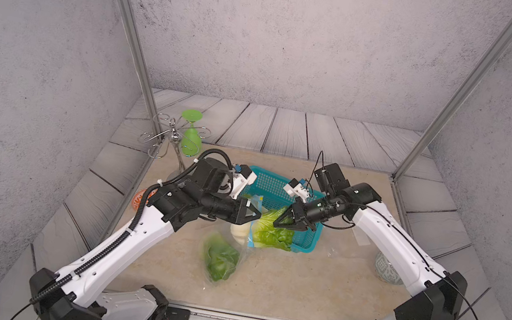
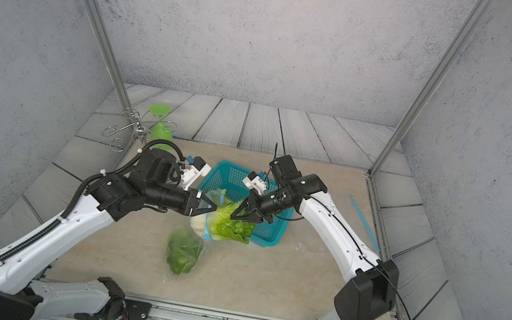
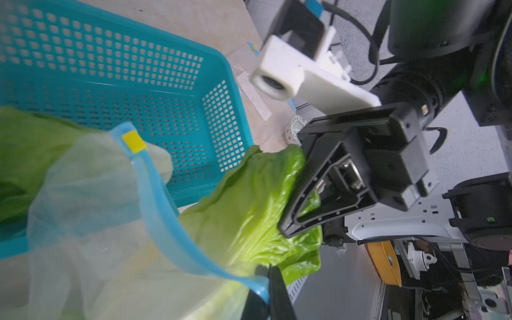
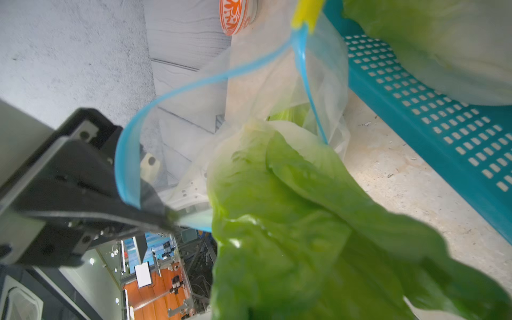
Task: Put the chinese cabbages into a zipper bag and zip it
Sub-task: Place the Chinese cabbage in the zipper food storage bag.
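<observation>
Far to the left of the left fingers, a green goblet [image 1: 192,137] hangs on a wire rack [image 1: 164,137]. An orange-patterned dish [image 1: 138,199] shows partly from under the left arm.

The left fingers [image 1: 257,217] are pressed together on the blue zip rim of the zipper bag [image 1: 233,253]. In the left wrist view that rim runs straight into their tips [image 3: 277,291]. The bag's mouth is lifted at those fingers, and its body trails down onto the table [image 1: 295,292] on the robot's side of them. The bagged cabbage [image 1: 219,263] lies inside that lower part.

Between the two pairs of fingers sits the held cabbage [image 1: 271,236]. Its pale base is past the rim and inside the plastic, and its crinkled leaves stick out of the mouth. The right fingers [image 1: 277,224] are clamped narrow on that leafy end, close to the left pair but not touching it.

Just beyond both pairs stands the teal basket [image 1: 269,184], with the third cabbage [image 4: 443,41] lying in it. Well off to the right of the right fingers, a pale patterned cup [image 1: 386,271] stands on the table beside the right arm.
</observation>
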You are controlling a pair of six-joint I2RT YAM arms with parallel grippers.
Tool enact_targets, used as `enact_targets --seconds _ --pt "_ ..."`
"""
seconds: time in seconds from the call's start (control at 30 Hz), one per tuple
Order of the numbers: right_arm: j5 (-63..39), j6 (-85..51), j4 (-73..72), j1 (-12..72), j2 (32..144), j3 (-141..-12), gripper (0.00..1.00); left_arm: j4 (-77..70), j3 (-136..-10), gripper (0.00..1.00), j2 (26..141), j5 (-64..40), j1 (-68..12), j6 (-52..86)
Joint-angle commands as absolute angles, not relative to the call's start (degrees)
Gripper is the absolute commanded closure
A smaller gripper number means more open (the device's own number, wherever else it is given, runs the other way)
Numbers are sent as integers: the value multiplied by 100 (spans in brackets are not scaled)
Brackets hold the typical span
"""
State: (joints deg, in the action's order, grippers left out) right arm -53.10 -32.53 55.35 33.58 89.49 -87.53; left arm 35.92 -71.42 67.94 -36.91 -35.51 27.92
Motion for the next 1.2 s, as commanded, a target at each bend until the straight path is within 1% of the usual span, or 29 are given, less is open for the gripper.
enact_targets --seconds 0.0,0.1,0.17,0.23,0.3,0.37,0.43,0.47,0.53,0.6,0.67,0.73,0.9,0.97,1.03,1.07,1.1,1.17 --pt "-5206 -4505 4432 3393 8547 -8592 97 3138 -7350 100 6880 -3829 -3899 2654" --pt "-5063 -5553 3275 3444 8457 -8231 97 3084 -7229 100 6868 -3736 -4042 2703" --pt "-4799 -5914 3087 3439 8443 -7880 99 2964 -7095 100 6793 -3759 -4052 2795" --pt "-4758 -6424 2547 3410 8383 -7522 99 2836 -6984 100 6734 -3752 -4052 2901" --pt "-4660 -6913 1922 3475 8336 -7436 98 2741 -6929 100 6719 -3777 -4052 2985" --pt "-4283 -6959 1999 3604 8410 -7467 97 2620 -6898 100 6710 -3796 -4052 3067" --pt "-4315 -7258 1755 3621 8628 -7252 94 2479 -6878 100 6715 -3864 -4052 3133" --pt "-4355 -7382 1557 3621 8688 -7172 90 2456 -6886 100 6730 -3897 -4052 3138" --pt "-4416 -7374 1520 3621 8793 -7304 72 2476 -6900 100 6750 -3920 -4043 3129" --pt "-4703 -7130 1677 3600 8855 -7619 57 2573 -6909 100 6718 -3896 -3994 3071" --pt "-4824 -6742 2082 3510 8796 -7880 48 2656 -6858 100 6635 -3850 -3853 3041" --pt "-5101 -6546 2223 3290 8688 -7913 42 2629 -6730 100 6517 -3879 -3623 3114" --pt "-5423 -5926 2769 2741 8228 -7785 37 2358 -6340 100 6346 -4064 -3220 3389" --pt "-5108 -5504 3374 2475 8038 -7701 37 2262 -6306 100 6337 -4099 -3217 3463" --pt "-4295 -5026 3997 2277 7823 -7452 41 2181 -6302 100 6337 -4148 -3217 3541" --pt "-3887 -4866 4191 2227 7784 -7282 45 2166 -6310 100 6337 -4157 -3217 3559" --pt "-3668 -4761 4244 2215 7846 -7139 49 2154 -6315 100 6337 -4179 -3221 3576" --pt "-3597 -4655 4232 2245 8156 -7026 56 2127 -6341 100 6345 -4231 -3226 3603"
